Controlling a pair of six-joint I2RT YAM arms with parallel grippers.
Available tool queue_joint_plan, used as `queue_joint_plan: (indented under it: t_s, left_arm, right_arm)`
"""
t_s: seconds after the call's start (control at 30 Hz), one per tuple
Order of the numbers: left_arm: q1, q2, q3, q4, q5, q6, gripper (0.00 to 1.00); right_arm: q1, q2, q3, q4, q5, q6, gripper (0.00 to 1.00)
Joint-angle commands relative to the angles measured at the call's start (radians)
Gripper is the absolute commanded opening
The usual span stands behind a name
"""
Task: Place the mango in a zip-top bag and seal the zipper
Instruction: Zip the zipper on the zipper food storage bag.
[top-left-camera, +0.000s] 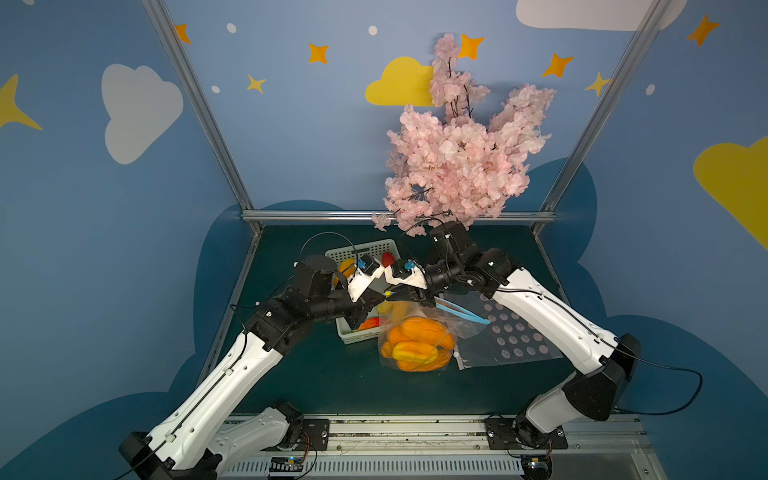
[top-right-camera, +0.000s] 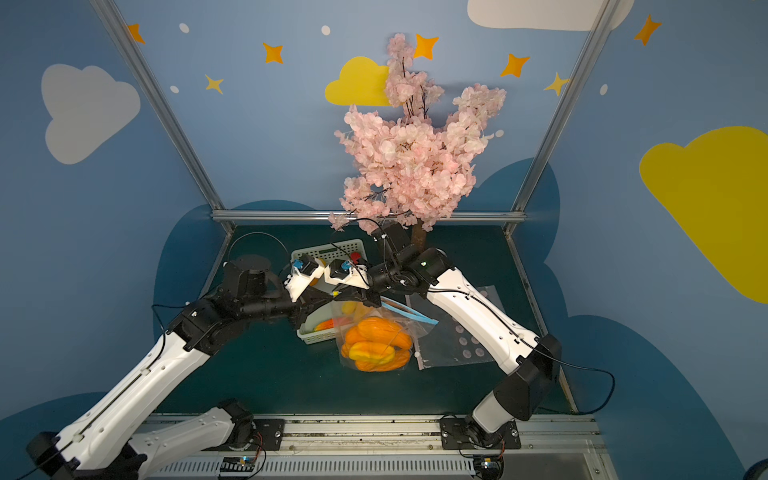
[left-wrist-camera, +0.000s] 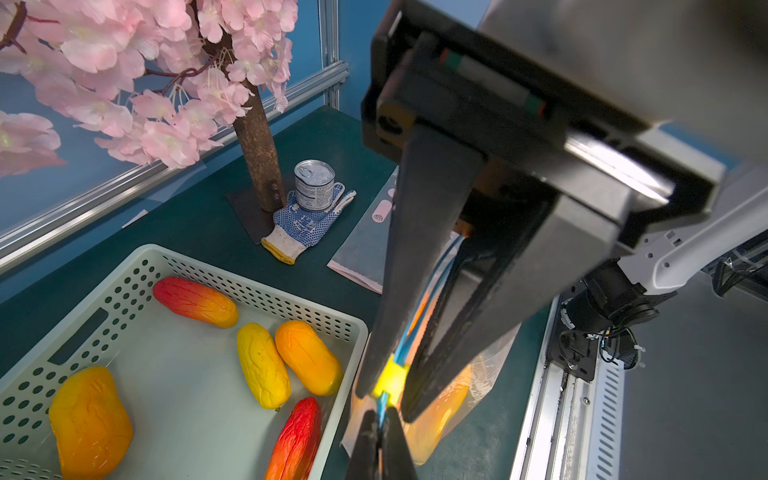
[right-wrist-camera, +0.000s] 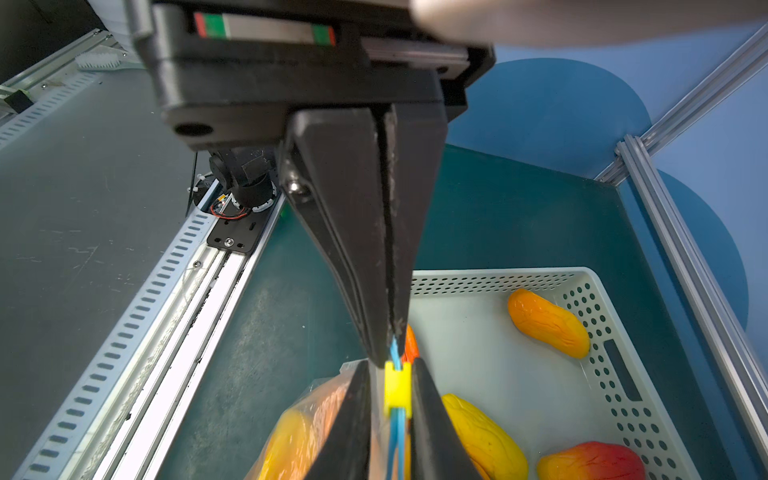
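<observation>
Inside the limp, likely slippery clear plastic zip-top bag (top-left-camera: 419, 361) lie several mangoes, so my left jaws clamp the stiffer blue zipper track (top-left-camera: 459, 310) while my right jaws straddle its yellow slider (right-wrist-camera: 397, 388), whether pinching I cannot tell.

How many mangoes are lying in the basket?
5: a red-orange mango by the basket wall, a yellow mango and an orange mango side by side, a large orange-yellow mango apart, a red mango near the yellow one. Others may be hidden.

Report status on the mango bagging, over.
Left jaws shut on zipper end. Right jaws astride yellow slider, grip unclear. Mangoes in bag, zipper not yet closed. Basket close alongside.
</observation>
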Motion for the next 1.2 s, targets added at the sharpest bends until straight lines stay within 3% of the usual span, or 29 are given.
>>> queue_joint_plan:
  t_s: [0.0, 0.13, 0.53, 1.17]
  left_arm:
    - [-0.004, -0.017, 0.006, 0.044, 0.035, 0.029, 0.03]
    - [-0.005, -0.017, 0.006, 0.048, 0.031, 0.026, 0.03]
    - [-0.004, -0.041, -0.006, 0.066, -0.045, 0.018, 0.03]
    - [-0.003, -0.015, 0.005, 0.084, -0.077, 0.012, 0.03]
  right_arm:
    - [0.004, 0.021, 0.026, -0.033, -0.008, 0.03, 0.14]
    - [0.004, 0.024, 0.03, -0.038, -0.001, 0.041, 0.0]
    - [-0.019, -0.064, -0.037, -0.116, 0.023, 0.093, 0.0]
    - [-0.088, -0.202, -0.146, -0.191, 0.098, 0.19, 0.0]
